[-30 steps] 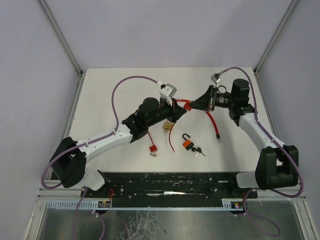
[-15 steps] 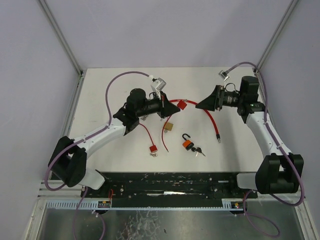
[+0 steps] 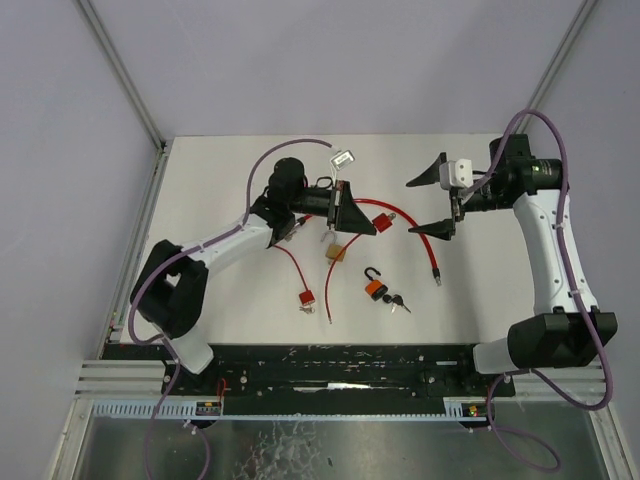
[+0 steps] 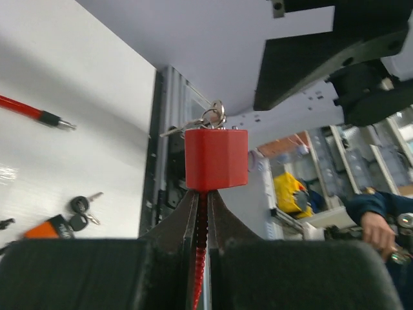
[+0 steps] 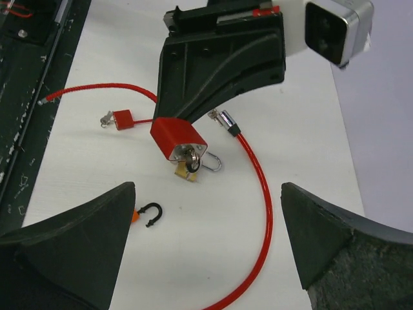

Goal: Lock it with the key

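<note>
A red cable lock [image 3: 381,220] hangs high above the table. Its thin red cable is pinched between the shut jaws of my left gripper [image 3: 368,228]. In the left wrist view the red lock body [image 4: 216,158] sits right at the fingertips of the left gripper [image 4: 202,197], with a key and ring [image 4: 210,119] sticking out of its far end. The right wrist view shows the key [image 5: 191,157] in the lock's face [image 5: 177,139]. My right gripper [image 3: 428,203] stands wide open to the right of the lock, touching nothing.
The lock's red cable [image 3: 432,240] curves over the table to a metal end. A brass padlock [image 3: 333,252] lies under the held lock. An orange padlock [image 3: 373,288] with an open shackle and black keys [image 3: 398,302] lies nearer. A small red lock [image 3: 305,297] lies left.
My right gripper has opened wide and drawn back to the right, away from the lock. The left arm has shifted the lock slightly right, still clamped on its cable.
</note>
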You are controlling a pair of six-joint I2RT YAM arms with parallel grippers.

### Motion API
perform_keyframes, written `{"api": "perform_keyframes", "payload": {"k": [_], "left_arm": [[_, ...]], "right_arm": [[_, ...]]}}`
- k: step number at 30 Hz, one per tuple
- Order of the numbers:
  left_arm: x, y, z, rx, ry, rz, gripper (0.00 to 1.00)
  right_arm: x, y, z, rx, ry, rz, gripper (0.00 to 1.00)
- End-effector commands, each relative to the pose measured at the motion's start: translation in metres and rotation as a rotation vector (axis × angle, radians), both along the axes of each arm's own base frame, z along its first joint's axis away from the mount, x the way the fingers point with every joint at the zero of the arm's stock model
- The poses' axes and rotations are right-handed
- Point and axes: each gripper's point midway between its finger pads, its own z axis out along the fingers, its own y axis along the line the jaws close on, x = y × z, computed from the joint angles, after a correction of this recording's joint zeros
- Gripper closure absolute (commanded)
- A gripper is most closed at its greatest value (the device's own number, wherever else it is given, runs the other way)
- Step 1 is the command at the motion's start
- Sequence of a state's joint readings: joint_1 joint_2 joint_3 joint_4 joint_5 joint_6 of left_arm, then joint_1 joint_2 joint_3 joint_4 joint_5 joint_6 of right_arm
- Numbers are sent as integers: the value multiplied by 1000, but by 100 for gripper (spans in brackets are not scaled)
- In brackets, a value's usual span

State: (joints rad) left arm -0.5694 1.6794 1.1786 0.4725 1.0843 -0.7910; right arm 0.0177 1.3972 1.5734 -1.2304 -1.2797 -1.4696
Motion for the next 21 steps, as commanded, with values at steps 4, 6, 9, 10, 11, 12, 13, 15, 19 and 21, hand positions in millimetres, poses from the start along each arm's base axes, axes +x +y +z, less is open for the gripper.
{"api": "perform_keyframes", "payload": {"k": [4, 6, 9, 10, 11, 12, 13, 15, 19, 21], "left_arm": [[-19, -2, 28, -88, 54, -179, 100], [-24, -6, 26, -85, 70, -205, 100], [-31, -10, 23, -83, 79, -245, 100], [-33, -11, 23, -82, 77, -253, 100], [-33, -11, 23, -82, 76, -255, 100], [-34, -12, 23, -82, 76, -259, 100], [-33, -12, 23, -82, 75, -260, 100], [-32, -13, 22, -80, 82, -262, 100], [-35, -14, 23, -81, 80, -278, 100], [-35, -14, 21, -79, 82, -279, 100]], "right_arm": [[-33, 30, -8, -20, -182, 239, 0], [-37, 35, -12, -30, -185, 259, 0], [-34, 35, -15, -56, -198, 262, 7], [-33, 35, -17, -72, -203, 263, 10], [-31, 34, -19, -89, -207, 265, 14], [-31, 35, -20, -102, -213, 269, 18], [-31, 36, -22, -119, -222, 280, 22], [-33, 37, -27, -148, -236, 299, 28], [-33, 38, -32, -172, -248, 313, 37], [-34, 38, -32, -172, -248, 314, 41]]}}
